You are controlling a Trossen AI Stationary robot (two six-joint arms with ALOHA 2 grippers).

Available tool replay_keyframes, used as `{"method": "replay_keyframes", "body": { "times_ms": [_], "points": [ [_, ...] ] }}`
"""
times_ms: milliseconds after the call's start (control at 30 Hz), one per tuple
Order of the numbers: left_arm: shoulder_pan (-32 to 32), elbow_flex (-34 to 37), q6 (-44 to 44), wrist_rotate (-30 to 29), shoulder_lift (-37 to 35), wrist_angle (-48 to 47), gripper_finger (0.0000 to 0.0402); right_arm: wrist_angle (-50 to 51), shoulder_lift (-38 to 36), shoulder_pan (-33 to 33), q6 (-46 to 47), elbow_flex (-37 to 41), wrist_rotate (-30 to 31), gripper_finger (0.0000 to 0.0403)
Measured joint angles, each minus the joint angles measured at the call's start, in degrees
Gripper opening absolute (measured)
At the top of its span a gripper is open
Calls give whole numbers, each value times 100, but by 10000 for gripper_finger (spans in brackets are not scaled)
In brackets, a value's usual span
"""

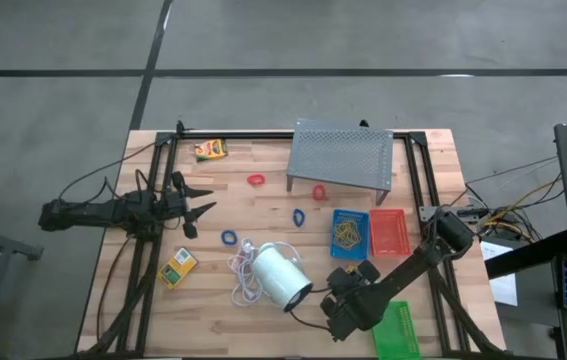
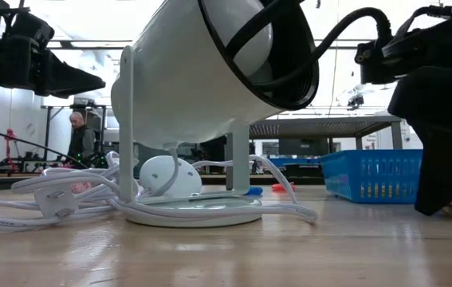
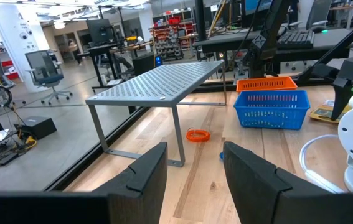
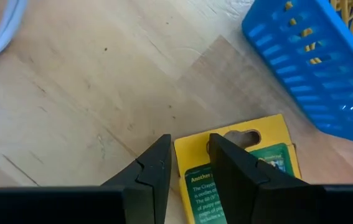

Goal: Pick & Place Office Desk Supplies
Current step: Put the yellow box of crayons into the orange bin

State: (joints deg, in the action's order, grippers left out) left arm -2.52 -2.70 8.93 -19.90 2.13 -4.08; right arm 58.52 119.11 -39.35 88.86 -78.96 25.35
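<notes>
My right gripper (image 4: pixel 188 158) hangs open near the table's front right, pointing steeply down, just above a yellow printed box (image 4: pixel 244 168) that lies flat on the wood. One finger stands over the box's face, the other off its edge. Beside it is the blue tray (image 1: pixel 348 234) holding tan rubber bands, then the red tray (image 1: pixel 389 231); the green tray (image 1: pixel 396 330) lies at the near edge. Two more yellow boxes (image 1: pixel 210 149) (image 1: pixel 177 267), red loops (image 1: pixel 255 181) (image 1: pixel 319 191) and blue loops (image 1: pixel 300 215) (image 1: pixel 228 238) lie loose. My left gripper (image 1: pixel 203 203) waits open and level at the left. My right gripper has one finger (image 4: pixel 226 162) over the yellow box's top face, near its hang-tab end (image 4: pixel 235 138), and the other beside the box's edge. Whether either finger touches the box I cannot tell. The box lies flat on the table.
A big white cylinder (image 1: pixel 281 277) with white cord (image 1: pixel 243 265) lies just left of my right gripper. The grey perforated stand (image 1: pixel 341 156) stands at the far middle. A person (image 2: pixel 76 135) shows far off in the room behind the table.
</notes>
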Motion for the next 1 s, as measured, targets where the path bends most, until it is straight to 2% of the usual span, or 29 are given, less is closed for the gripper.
{"method": "replay_keyframes", "body": {
  "times_ms": [400, 1000],
  "points": [
    [0, 0, 0, 1, 0, -1, 159, 124, 0, 4, -102, 2, -45, 98],
    [0, 0, 0, 2, 0, -1, 159, 131, 0, 41, -190, 1, -163, 11]
  ]
}}
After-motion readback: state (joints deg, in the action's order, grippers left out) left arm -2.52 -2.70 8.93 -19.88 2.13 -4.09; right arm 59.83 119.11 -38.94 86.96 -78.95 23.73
